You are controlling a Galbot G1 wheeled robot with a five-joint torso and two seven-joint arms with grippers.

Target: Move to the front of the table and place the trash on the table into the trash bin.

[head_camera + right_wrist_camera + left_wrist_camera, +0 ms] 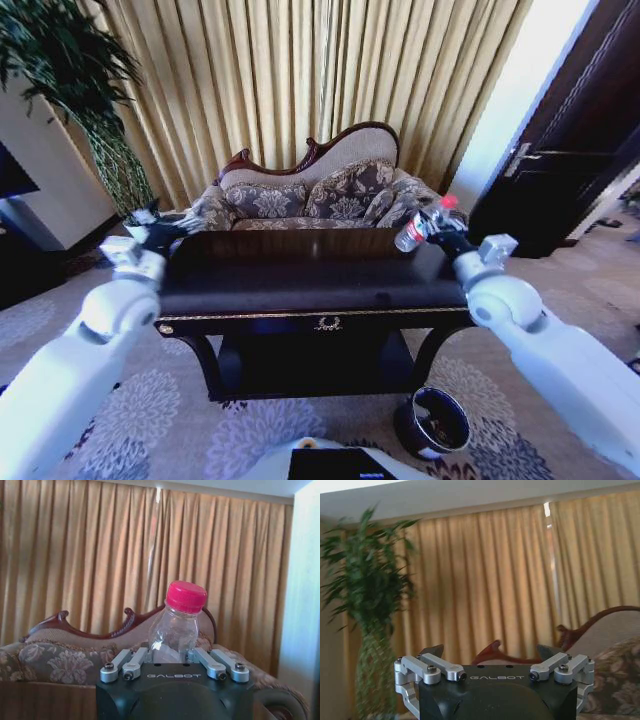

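Observation:
The dark glossy table (pixel 300 285) stands right in front of me. My right gripper (pixel 440 232) hovers over the table's right end, shut on a clear plastic bottle (pixel 412 233) with a red cap. The right wrist view has the bottle (pixel 175 625) upright between that gripper's (pixel 169 655) fingers. Over the table's left end, my left gripper (pixel 150 222) is raised and open, nothing between its fingers (pixel 431 652). The round dark trash bin (pixel 432 420) sits on the carpet below the table's right front corner.
A patterned sofa (pixel 310 195) with a carved wooden back stands just behind the table, before gold curtains (pixel 300 70). A tall green plant (pixel 85 90) is at the left, a dark door (pixel 570 140) at the right. Patterned carpet covers the floor.

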